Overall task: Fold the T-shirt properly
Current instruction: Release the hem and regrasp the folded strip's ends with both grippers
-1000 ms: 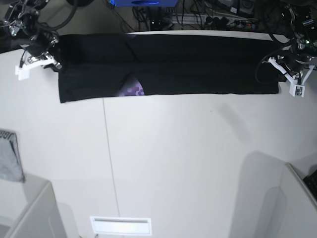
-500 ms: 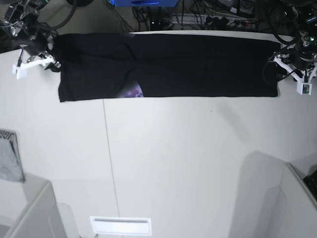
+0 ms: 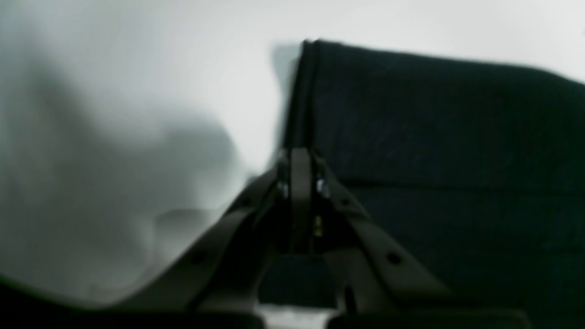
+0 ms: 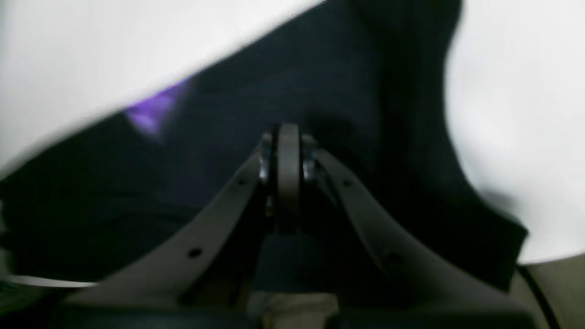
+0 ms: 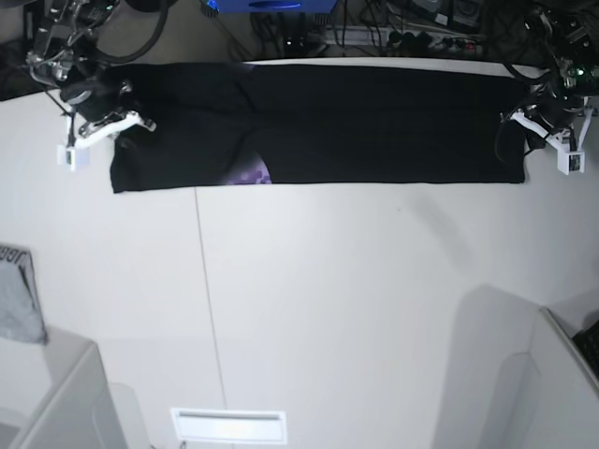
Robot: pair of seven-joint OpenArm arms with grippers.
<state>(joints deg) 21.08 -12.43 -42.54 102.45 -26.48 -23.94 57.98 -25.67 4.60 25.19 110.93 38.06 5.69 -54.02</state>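
The black T-shirt [image 5: 374, 122] lies flat as a long folded band across the far side of the white table [image 5: 328, 299]. A purple patch of its print [image 5: 251, 174] peeks out at the near edge and also shows as the print [image 4: 153, 109] in the right wrist view. My right gripper [image 5: 138, 122] [image 4: 288, 137] hovers over the T-shirt's [image 4: 256, 77] left end, jaws shut. At the right edge of the T-shirt [image 3: 434, 137], my left gripper [image 3: 299, 157] [image 5: 517, 119] is also shut. The frames do not show whether cloth is pinched in either.
A small grey item [image 5: 19, 304] lies at the table's left edge. A grey ledge [image 5: 56, 393] fills the near left corner and a grey partition [image 5: 524, 374] the near right. A white slotted plate [image 5: 227, 426] sits at the front. Cables and gear [image 5: 393, 33] crowd the back.
Both grippers are shut, as before. The right gripper moved inward over the shirt's left end. The left gripper shifted slightly at the right edge. The shirt stayed put.
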